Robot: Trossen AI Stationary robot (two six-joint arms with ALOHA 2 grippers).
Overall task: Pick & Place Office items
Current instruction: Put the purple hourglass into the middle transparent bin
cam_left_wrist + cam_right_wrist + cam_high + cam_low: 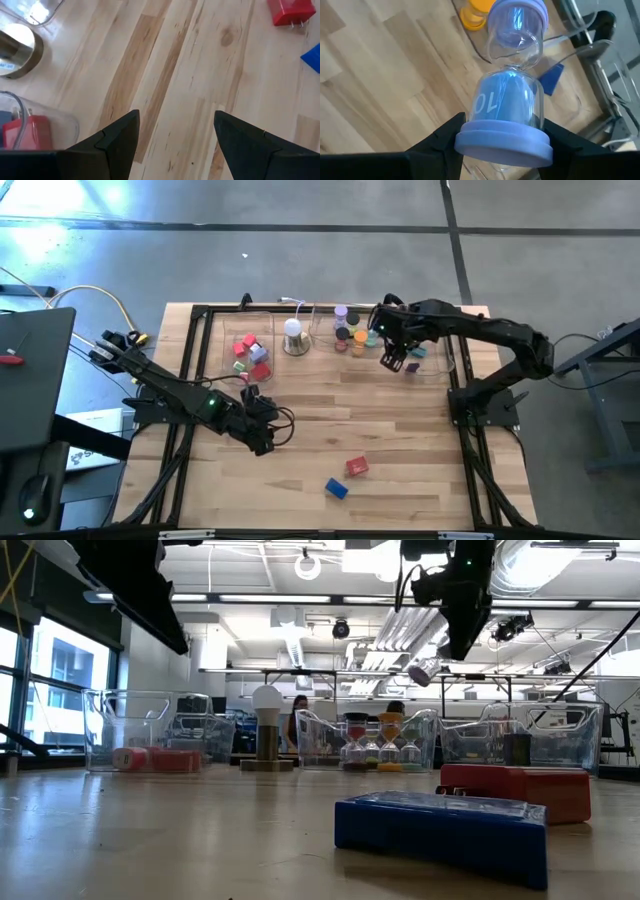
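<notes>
1. Judged from how things lie, the sorting is well along: most office items already sit in clear trays [262,311] along the desk's far edge. Red and pink blocks [250,352] fill the far-left tray; the round timers [350,332], hourglass-like pieces with coloured caps, stand in the middle one.
2. The right claw [392,361] hangs above the far-right tray, pinching a lilac timer [506,117] by its end cap, the piece tilted in the air.
3. The left claw [175,145] is spread with nothing between its fingers, well up over bare wood left of the desk's centre, just near of the left tray.
4. Left to do: a red block [357,467] and a blue block [336,488] lie loose near the desk's near edge, close together.
5. The desk [420,440] is pale wood planks in a dark frame. A white dome lamp [293,338] stands between the trays.
6. Beyond is an open workshop with ceiling lights, ducts and windows; two people show far behind the trays.
</notes>
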